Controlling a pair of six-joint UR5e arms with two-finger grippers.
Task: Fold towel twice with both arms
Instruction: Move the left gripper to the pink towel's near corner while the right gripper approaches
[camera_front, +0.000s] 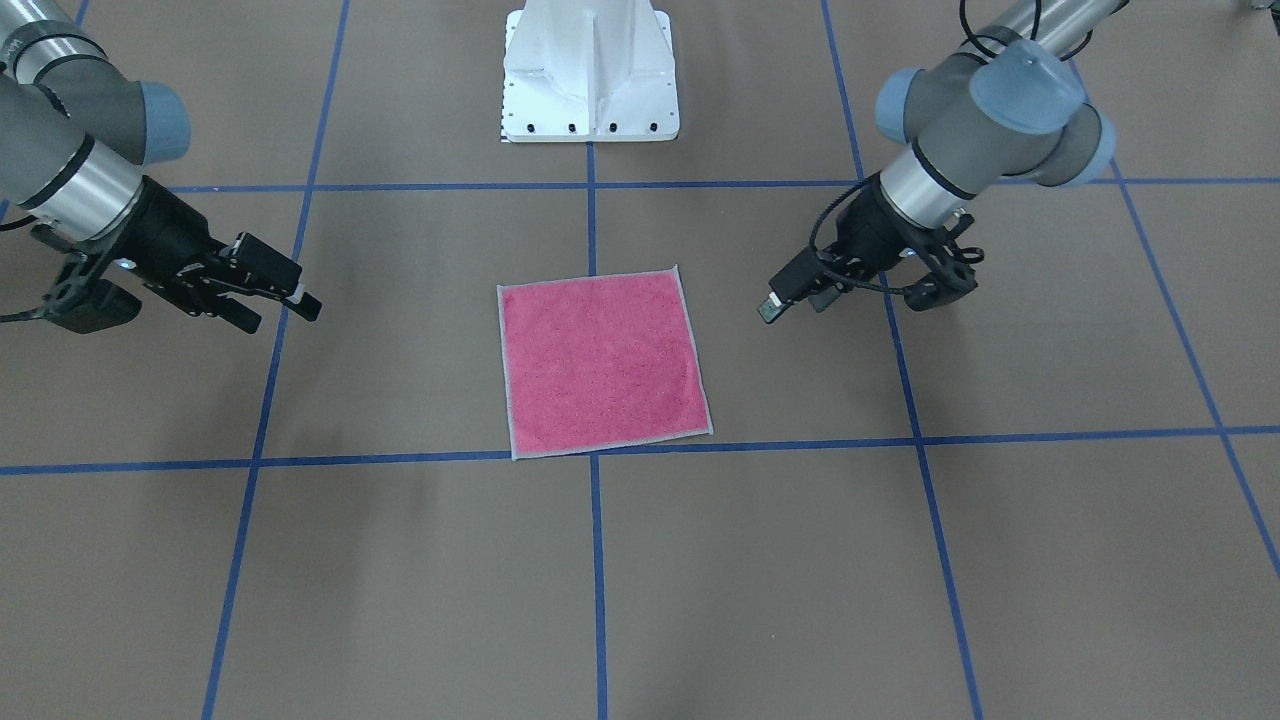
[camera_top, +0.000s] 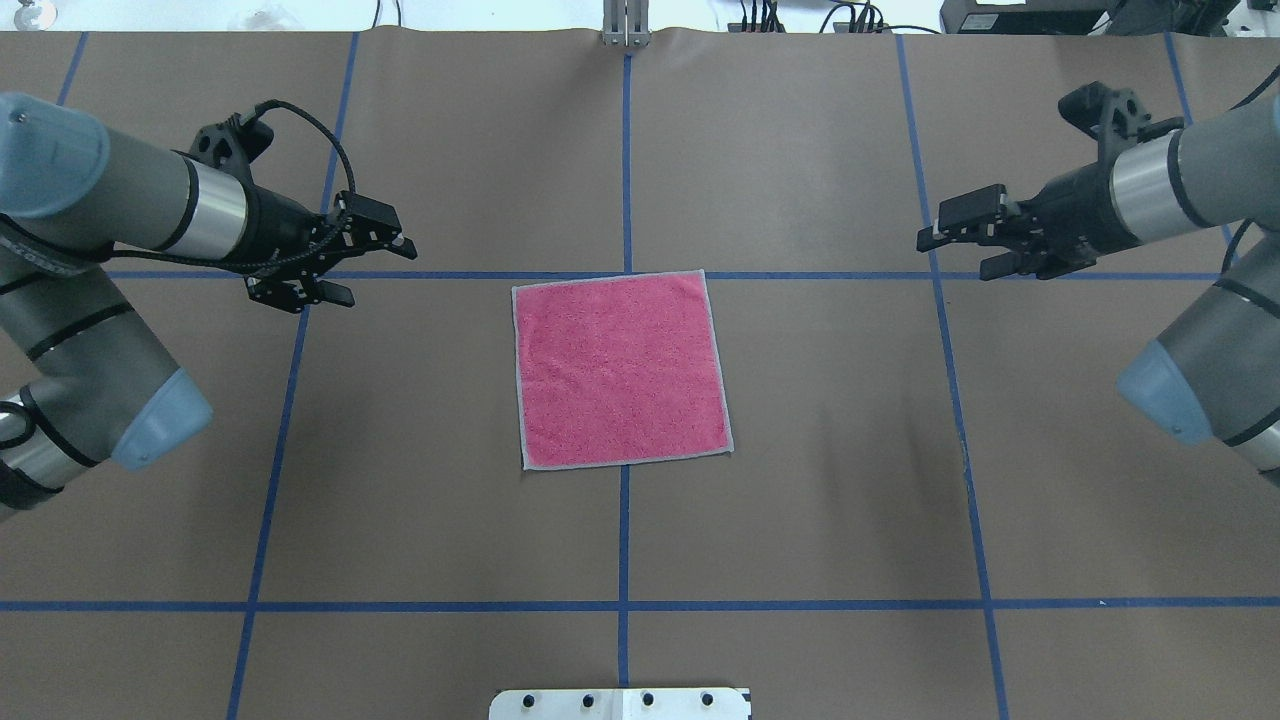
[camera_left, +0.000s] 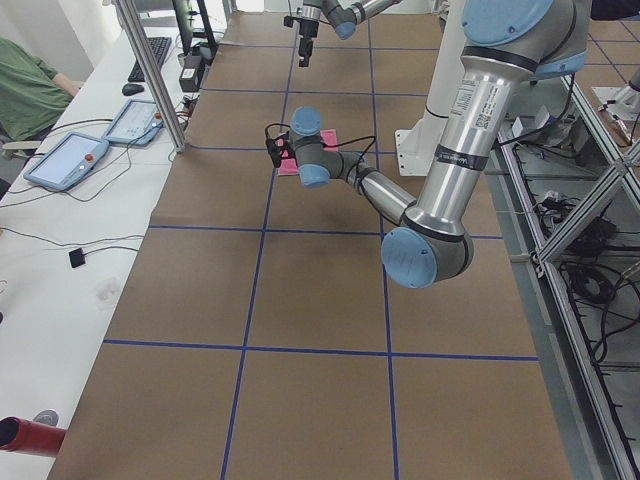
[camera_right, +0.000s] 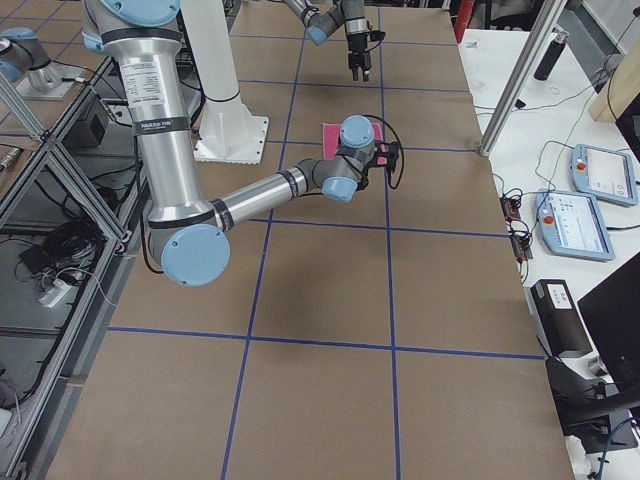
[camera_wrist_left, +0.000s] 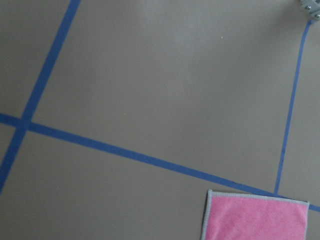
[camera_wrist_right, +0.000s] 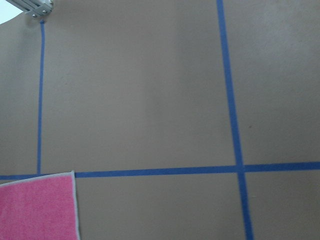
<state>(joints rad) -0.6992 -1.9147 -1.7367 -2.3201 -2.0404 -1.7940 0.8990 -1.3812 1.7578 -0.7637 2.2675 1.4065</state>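
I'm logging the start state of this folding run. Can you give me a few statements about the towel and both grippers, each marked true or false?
1. The towel lies flat and unfolded, pink face up. True.
2. The left gripper is shut on a towel corner. False: it is open and well apart from the towel.
3. The right gripper is open and holds nothing. True.
4. The towel hangs over the table's edge. False: it lies near the middle of the table.
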